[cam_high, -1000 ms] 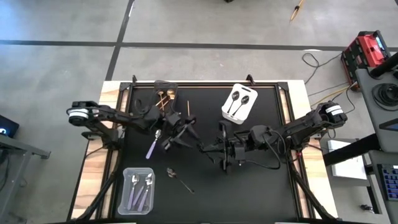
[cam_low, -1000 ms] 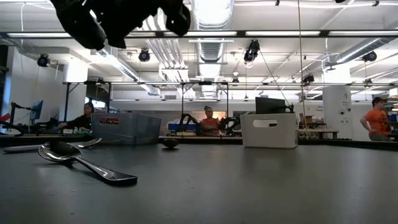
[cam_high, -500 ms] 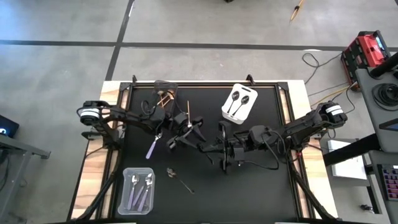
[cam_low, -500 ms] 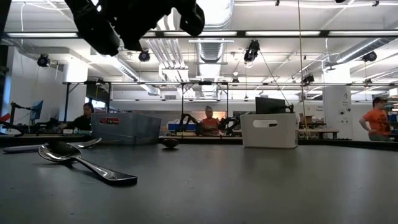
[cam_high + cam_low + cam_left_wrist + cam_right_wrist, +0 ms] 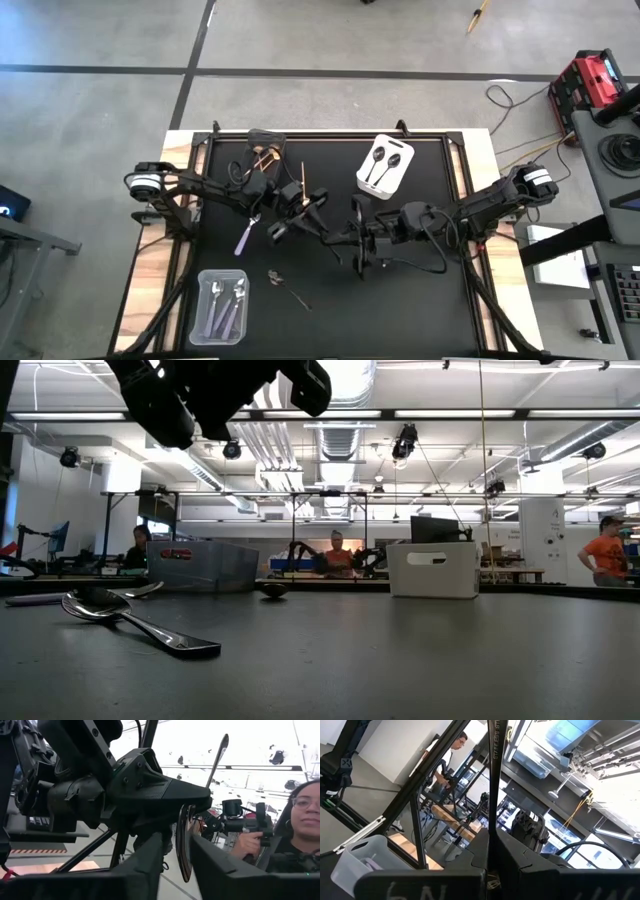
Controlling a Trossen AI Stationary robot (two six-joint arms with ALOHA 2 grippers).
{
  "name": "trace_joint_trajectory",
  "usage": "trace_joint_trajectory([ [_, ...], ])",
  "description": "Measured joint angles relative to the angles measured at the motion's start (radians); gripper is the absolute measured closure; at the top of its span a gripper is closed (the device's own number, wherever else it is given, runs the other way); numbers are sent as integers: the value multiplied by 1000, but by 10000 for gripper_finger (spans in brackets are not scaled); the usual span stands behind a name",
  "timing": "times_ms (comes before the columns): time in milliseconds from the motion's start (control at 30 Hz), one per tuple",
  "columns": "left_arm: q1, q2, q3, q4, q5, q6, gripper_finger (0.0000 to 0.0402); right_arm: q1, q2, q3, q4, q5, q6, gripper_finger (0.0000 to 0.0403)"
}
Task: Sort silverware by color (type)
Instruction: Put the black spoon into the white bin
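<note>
Above the middle of the black table my right gripper (image 5: 340,240) is shut on a dark spoon (image 5: 216,762) and holds it up in the air. My left gripper (image 5: 312,220) faces it from the table's left, with its fingers still open on either side of the spoon's bowl (image 5: 183,840). Below them on the table lie a lilac-handled spoon (image 5: 245,236), a dark spoon (image 5: 288,288) and a gold spoon (image 5: 303,177). In the low view the dark spoon (image 5: 135,620) lies nearest, flat on the tabletop. My left gripper has the spoon's bowl (image 5: 184,855) between its two fingers, one on each face. The fingers come level from the table's left and lie across the spoon, which is clear of the table. My right gripper pinches the dark spoon's handle (image 5: 492,820) between its two fingers, from the table's right. The handle's free end (image 5: 223,742) rises past the fingers. The bowl hangs below them, clear of the table. The fingers hide the exact spot.
A clear bin (image 5: 222,305) with lilac-handled spoons stands at the near left. A white bin (image 5: 385,167) with two dark spoons is at the far right of centre. A dark bin (image 5: 262,150) with gold spoons is at the far left. People sit beyond the table.
My left gripper has moved toward the table's right, up to my right gripper and the spoon it holds, then stopped. My right gripper and the spoons on the table have kept still.
</note>
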Motion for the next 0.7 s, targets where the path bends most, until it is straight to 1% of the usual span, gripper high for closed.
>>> trace_joint_trajectory([
  [133, 0, -1, 0, 0, 0, -11, 382, 0, 0, 0, -10, 1, 0, 391],
  [200, 0, -1, -1, 0, 1, -17, 396, 0, 0, 0, -13, 1, 0, 391],
  [300, 0, -3, -2, -1, 0, -27, 398, 0, 0, 0, -15, 18, 1, 390],
  [433, 2, -7, -2, -1, -1, -34, 401, 3, 0, 1, -14, 93, 4, 390],
  [600, 2, -17, -3, -4, -1, -37, 401, 2, -2, 2, -25, 103, 19, 387],
  [700, 2, -21, -3, -3, 1, -52, 401, 1, -2, 2, -29, 112, 30, 371],
])
